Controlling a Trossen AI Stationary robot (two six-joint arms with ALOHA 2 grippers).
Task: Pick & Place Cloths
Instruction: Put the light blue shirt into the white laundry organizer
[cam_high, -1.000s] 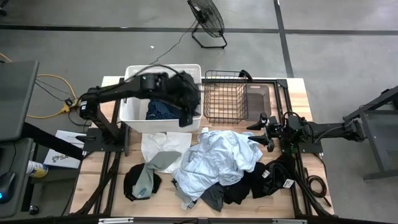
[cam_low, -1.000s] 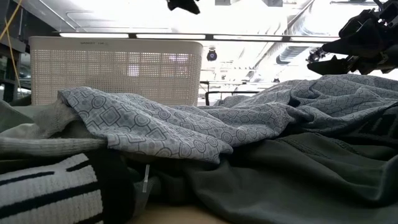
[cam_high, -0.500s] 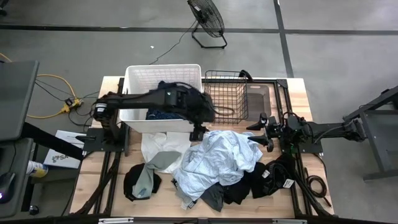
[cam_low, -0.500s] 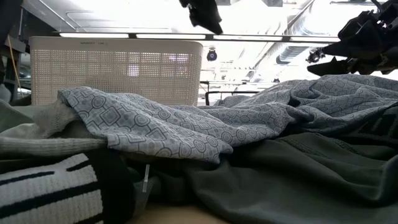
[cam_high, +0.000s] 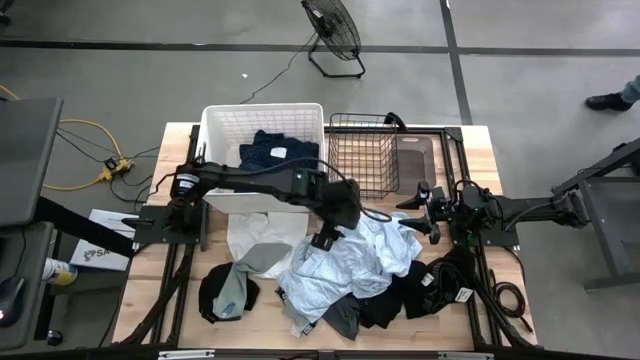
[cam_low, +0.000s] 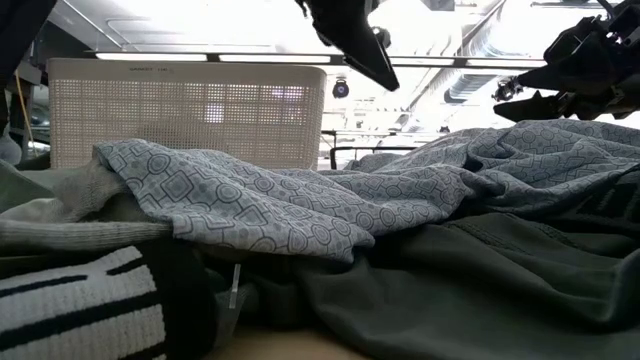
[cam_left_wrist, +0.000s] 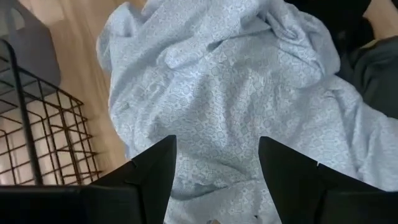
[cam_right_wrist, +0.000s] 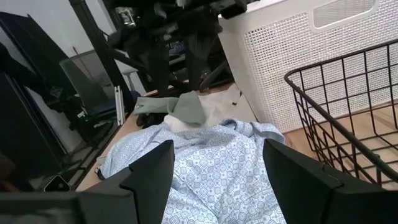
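Observation:
The cloths lie heaped on the near half of the table: a light blue patterned one (cam_high: 352, 255) on top, with white (cam_high: 252, 232), grey-green (cam_high: 262, 262), black (cam_high: 222, 296) and dark grey (cam_high: 345, 316) ones around it. A dark navy cloth (cam_high: 272, 152) lies inside the white tub (cam_high: 215, 150). My left gripper (cam_high: 322, 240) hangs open above the light blue cloth's (cam_left_wrist: 211, 93) far left part, slanting down, well clear of it in the low view (cam_low: 352, 40). My right gripper (cam_high: 428, 208) waits open at the table's right, level, nothing between its fingers (cam_right_wrist: 214, 180).
The black wire basket (cam_high: 362, 156) stands right of the tub at the table's far side, close behind my left gripper. More black cloth and cables (cam_high: 440, 285) lie near the right arm's base. A floor fan (cam_high: 332, 30) stands beyond the table.
My left gripper has swung from above the tub toward the table's near and right side, sinking and rolling its wrist. It now hangs over the light blue cloth, still open and holding nothing. The cloths have not moved.

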